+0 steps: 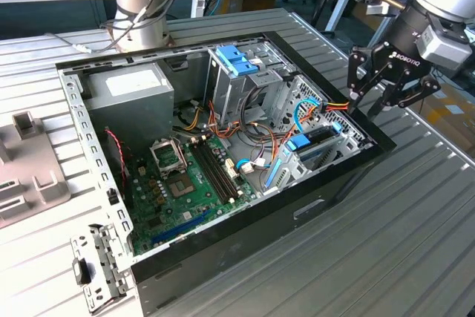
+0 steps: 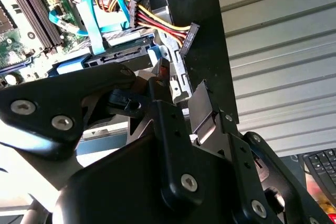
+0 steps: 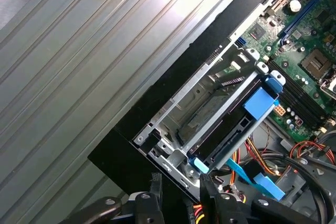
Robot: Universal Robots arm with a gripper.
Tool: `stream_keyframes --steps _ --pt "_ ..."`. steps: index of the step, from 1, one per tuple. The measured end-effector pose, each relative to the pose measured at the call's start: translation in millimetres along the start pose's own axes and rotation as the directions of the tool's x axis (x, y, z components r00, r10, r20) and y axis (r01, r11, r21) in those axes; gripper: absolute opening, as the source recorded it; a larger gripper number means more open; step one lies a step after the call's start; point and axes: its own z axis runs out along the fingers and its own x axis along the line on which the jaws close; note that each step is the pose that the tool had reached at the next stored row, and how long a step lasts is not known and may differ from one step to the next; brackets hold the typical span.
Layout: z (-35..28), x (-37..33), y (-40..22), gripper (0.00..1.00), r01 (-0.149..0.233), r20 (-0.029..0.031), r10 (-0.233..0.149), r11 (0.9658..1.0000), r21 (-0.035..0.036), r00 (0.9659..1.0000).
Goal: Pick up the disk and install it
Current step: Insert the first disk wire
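The pincer (image 1: 387,87) is hovering spread and empty at the exterior view's upper right, above the case's corner. The disk (image 1: 320,144) is sitting edge-on in its bay, seemingly already seated, blue latch (image 1: 298,143) beside it

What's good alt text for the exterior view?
A black claw hovers empty and open over the front corner of an open computer case, just above the disk standing edge-on in its bay beside a green motherboard.

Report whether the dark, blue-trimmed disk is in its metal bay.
In: the dark, blue-trimmed disk stands edge-on inside the metal bay; the gripper holds nothing.
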Motion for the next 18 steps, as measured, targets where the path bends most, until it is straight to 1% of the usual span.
stream_keyframes --steps 5,7,9,12,15,18 --pt "0.4 -4.5 -5.3 0.42 0.000 0.0001 0.000 1.0000 0.0001 1.0000" --pt "0.5 -3.9 -10.2 0.42 0.000 0.0000 0.000 1.0000 0.0000 1.0000" --pt "0.7 -5.1 -12.7 0.42 0.000 0.0001 0.000 1.0000 0.0001 1.0000" --pt "1.3 -5.0 -14.7 0.42 0.000 0.0001 0.000 1.0000 0.0001 1.0000" --pt "2.3 -3.4 -17.7 0.42 0.000 0.0000 0.000 1.0000 0.0000 1.0000" --pt "3.4 -3.8 -19.1 0.42 0.000 -0.0001 0.000 1.0000 -0.0001 1.0000"
